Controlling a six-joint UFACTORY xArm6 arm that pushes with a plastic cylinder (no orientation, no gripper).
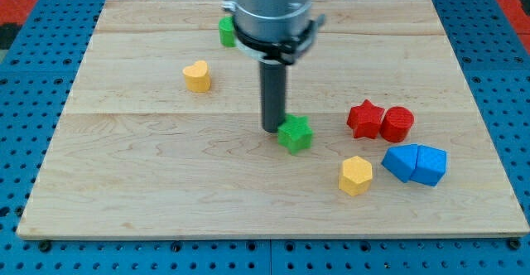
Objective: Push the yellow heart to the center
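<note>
My tip [272, 128] sits a little below and right of the frame's middle, touching or just beside the left edge of the green star [296, 134]. There are no jaws on this arm, only the straight dark rod [273, 93] hanging from the grey housing [272, 10] at the top centre, so nothing opens or closes.

The yellow heart [197, 75] lies in the upper left of the frame, well apart from my tip, on the wooden desk [132, 184]. Another green block [226, 31] shows at the top centre, partly hidden behind the housing; its shape cannot be made out.

Right of the green star, the red star [364, 118] and a rounded red block [397, 123] sit touching each other. Below them, in the lower right, two blue blocks [415, 164] are pressed together; their shapes are hard to tell. A yellow hexagon [356, 176] rests just left of the blue pair, below and right of the green star.
</note>
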